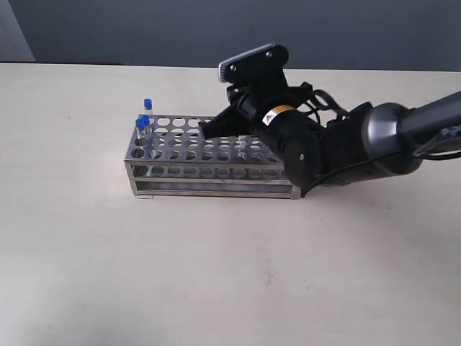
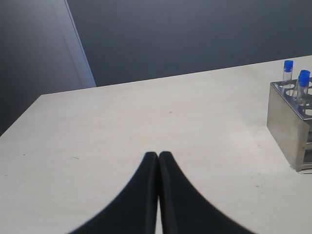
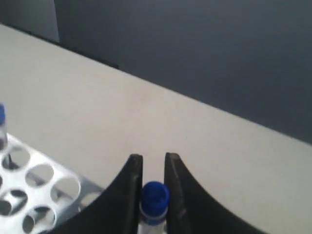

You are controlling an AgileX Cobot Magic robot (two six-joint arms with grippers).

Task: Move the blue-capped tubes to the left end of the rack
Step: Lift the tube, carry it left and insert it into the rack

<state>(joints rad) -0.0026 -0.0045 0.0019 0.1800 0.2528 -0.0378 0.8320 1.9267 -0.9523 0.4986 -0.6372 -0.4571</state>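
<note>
exterior view: the rack [image 1: 216,169] sat at mid-frame on the table [image 1: 230,288], its long side running left to right.
tubes at the left end: blue-capped tubes [image 1: 142,124] stood in holes at the rack's left end. we counted at least two caps, perhaps three, since they overlapped.
right gripper [image 3: 153,157]: closed around a blue-capped tube [image 3: 155,194], with a finger on either side just under the cap. in the exterior view it hung over the rack's back rows, to the right of the standing tubes.
seating: we could not tell whether that tube's foot was in a hole or clear of the top plate.
left gripper [image 2: 158,154]: pinched together with nothing between the fingers, over bare table and well apart from the rack.
handling: we judged the tubes light, stiff, slick-walled and probably breakable. a gentle pinch just under the cap looked best, with the tube upright so it drops straight through a hole.
writing: none was readable. a yellow sticker [image 1: 279,110] on the right arm was too small to make out.
</note>
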